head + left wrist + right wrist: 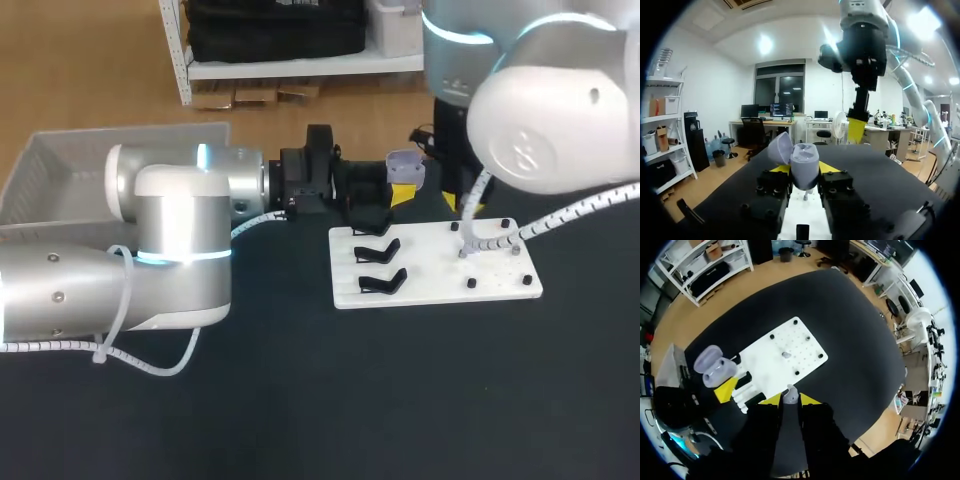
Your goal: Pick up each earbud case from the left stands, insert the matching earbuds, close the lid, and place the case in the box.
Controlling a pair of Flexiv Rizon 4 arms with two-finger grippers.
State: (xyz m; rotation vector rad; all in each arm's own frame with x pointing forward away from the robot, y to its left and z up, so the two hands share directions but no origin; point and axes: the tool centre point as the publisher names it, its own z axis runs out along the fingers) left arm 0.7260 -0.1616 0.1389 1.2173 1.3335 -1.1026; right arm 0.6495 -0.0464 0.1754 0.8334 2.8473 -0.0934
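A lavender earbud case (804, 165) with its lid (780, 150) swung open sits between my left gripper's (805, 170) yellow tips, which are shut on it. In the head view the case (405, 168) hangs just beyond the white board's (435, 265) far left corner. My right gripper (790, 399) is above the board and shut on a small pale earbud (790, 391). From the left wrist it shows as a yellow-tipped gripper (856, 131) above and beyond the case. Another earbud (786, 355) stands on the board (805, 347). Three black stands (378, 252) on the board's left side are bare.
A grey mesh box (100, 170) stands at the table's far left, partly behind my left arm (150, 250). The right arm's large body (550, 120) hangs beyond the board's far right part. Small black pegs (470, 284) dot the board. The rest is black tabletop (400, 400).
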